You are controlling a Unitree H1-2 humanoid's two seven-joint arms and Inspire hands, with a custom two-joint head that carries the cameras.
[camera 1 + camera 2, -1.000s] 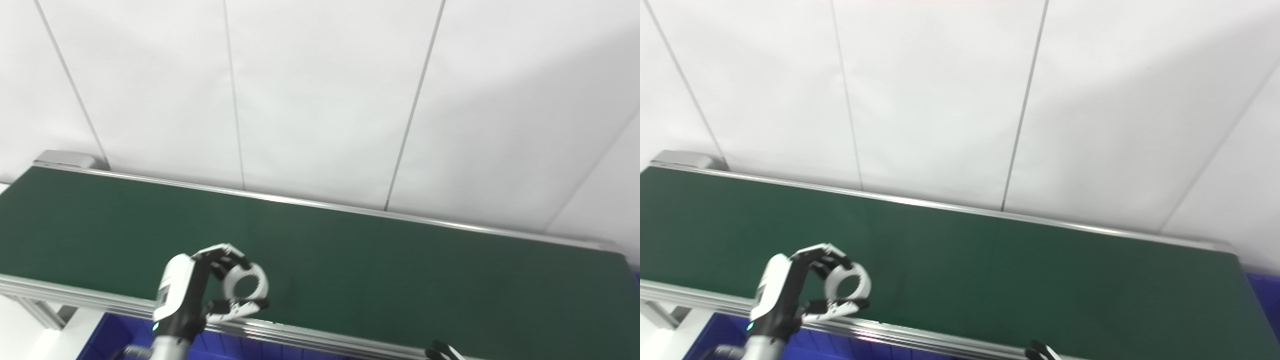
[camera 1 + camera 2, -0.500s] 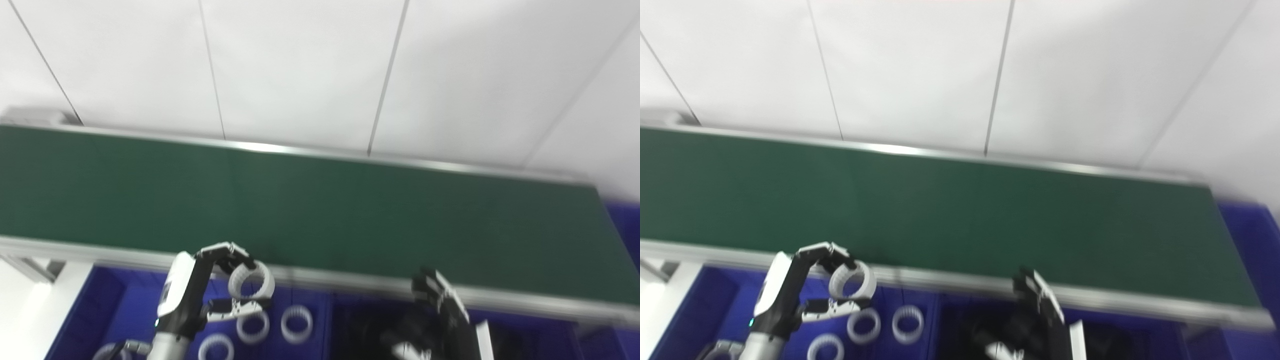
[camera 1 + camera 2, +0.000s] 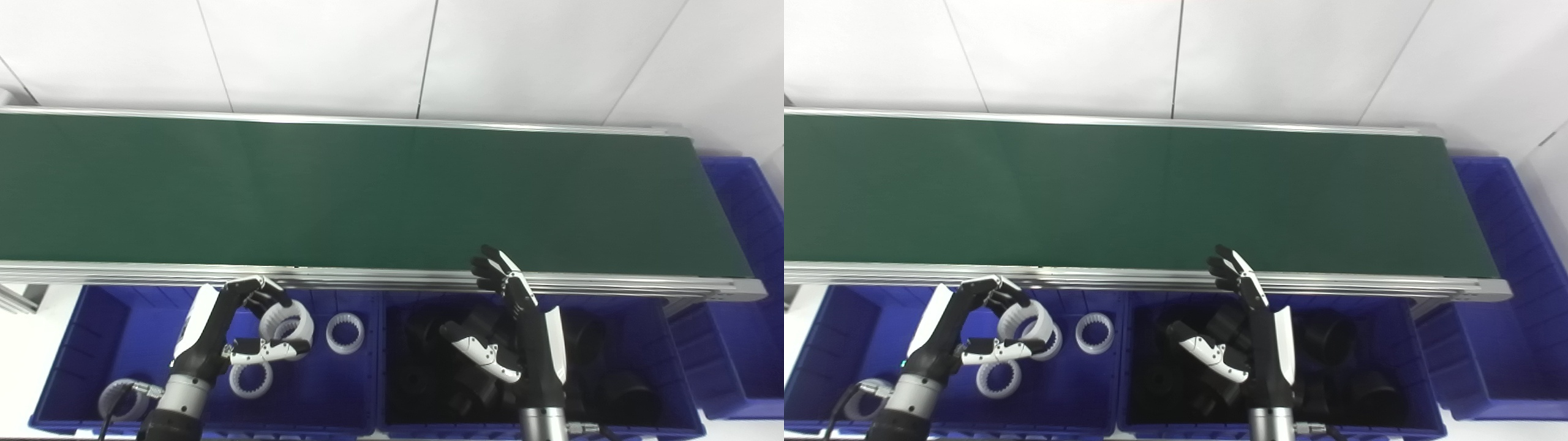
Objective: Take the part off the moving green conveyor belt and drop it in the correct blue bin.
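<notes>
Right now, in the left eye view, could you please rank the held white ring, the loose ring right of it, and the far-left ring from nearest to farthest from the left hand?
1. Held white ring, in the left hand.
2. Loose ring, just right.
3. Far-left ring, bin's near-left corner.

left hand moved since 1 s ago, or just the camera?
Yes. The camera tilted too, but against the belt's near rail the left hand with its white ring went from over the belt to above the left blue bin.

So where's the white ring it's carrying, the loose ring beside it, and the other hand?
white ring (image 3: pixel 288 316), left eye view, its toothed rim.
loose ring (image 3: pixel 345 333), left eye view, its rim.
right hand (image 3: pixel 520 334), left eye view, its palm.
</notes>
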